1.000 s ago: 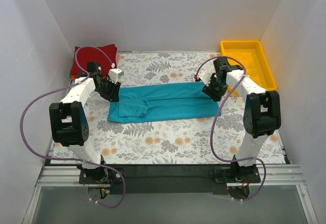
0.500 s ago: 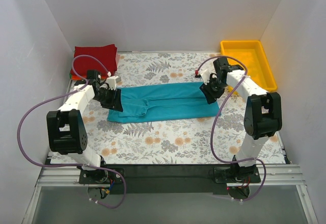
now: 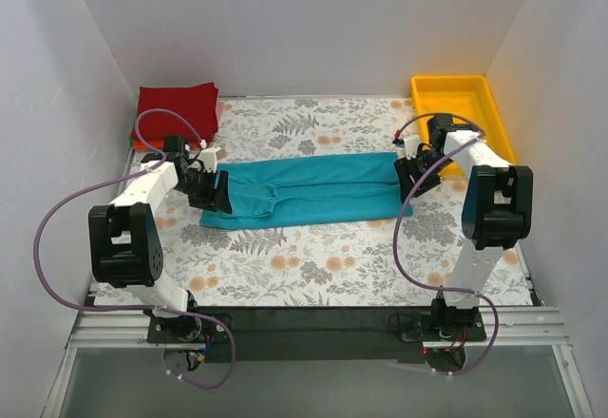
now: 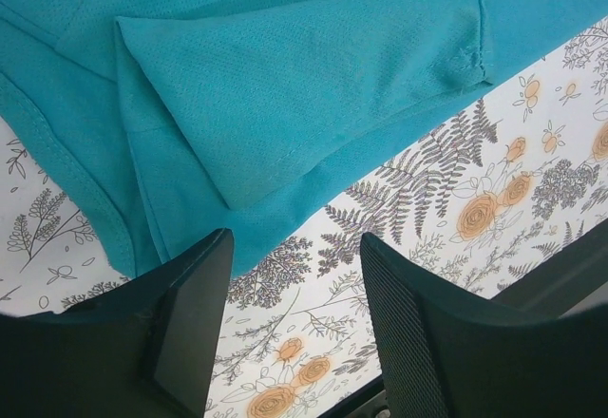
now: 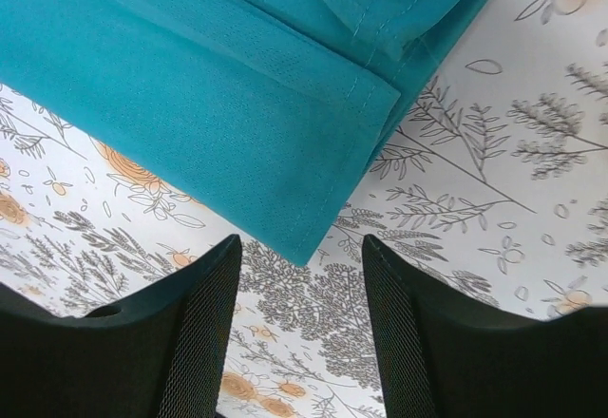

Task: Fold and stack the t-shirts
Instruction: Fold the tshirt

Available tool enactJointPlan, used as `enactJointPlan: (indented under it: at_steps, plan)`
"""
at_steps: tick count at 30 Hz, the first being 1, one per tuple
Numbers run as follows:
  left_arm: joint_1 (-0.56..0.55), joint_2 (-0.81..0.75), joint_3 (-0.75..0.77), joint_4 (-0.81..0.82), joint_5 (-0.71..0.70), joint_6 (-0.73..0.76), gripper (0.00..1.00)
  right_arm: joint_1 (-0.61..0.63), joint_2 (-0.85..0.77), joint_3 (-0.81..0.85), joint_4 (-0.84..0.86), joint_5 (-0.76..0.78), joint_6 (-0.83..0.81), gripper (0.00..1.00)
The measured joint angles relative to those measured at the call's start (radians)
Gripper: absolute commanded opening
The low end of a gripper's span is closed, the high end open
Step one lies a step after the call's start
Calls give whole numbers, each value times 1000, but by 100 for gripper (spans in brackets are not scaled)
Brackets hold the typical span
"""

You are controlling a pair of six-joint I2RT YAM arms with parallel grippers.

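Teal cloth is seen across the middle of the table: the teal-blue t-shirt (image 3: 313,188) lies flat as a long band running from the left side toward the right side, its long sides already turned in, so that layers and a sleeve show at the left end in the left wrist view. It is judged that the lengthwise fold is done and the crosswise fold is not yet made.

The left gripper (image 3: 217,197) is placed at the left end of the band and the right gripper (image 3: 415,173) at the right end, one arm for each end, probably so that the cloth can be kept straight and even. In both wrist views the jaws are seen standing apart, with only the floral table covering (image 3: 313,256) between them; the cloth edge lies just beyond the tips and nothing is held.

A dark red folded shirt (image 3: 178,106) is kept at the far left corner of the table, well apart from the working area, most likely as the stack where the teal one must go. What lies under it cannot be told clearly. The yellow tray (image 3: 497,119) rests at the far right corner.
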Motion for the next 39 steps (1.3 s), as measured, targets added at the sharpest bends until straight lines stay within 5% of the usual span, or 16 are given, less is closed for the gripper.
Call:
enactJointPlan:
  at_steps: [5, 13, 17, 28, 35, 39]
  plan:
    - [0, 6, 0, 0, 0, -8, 56, -14, 56, 0, -26, -33, 24, 55]
    - [0, 6, 0, 3, 0, -14, 57, -26, 61, -1, -38, -61, 35, 29]
    - [0, 6, 0, 4, 0, -18, 57, -48, 61, -3, -40, -58, 39, 44]
    - [0, 6, 0, 5, 2, -26, 58, -64, 84, -5, -40, -65, 50, 41]
    - [0, 6, 0, 8, 8, -38, 58, -72, 111, -6, -61, -95, 49, 1]
    - [0, 6, 0, 7, 12, -44, 58, -84, 110, -10, -69, -102, 47, 1]
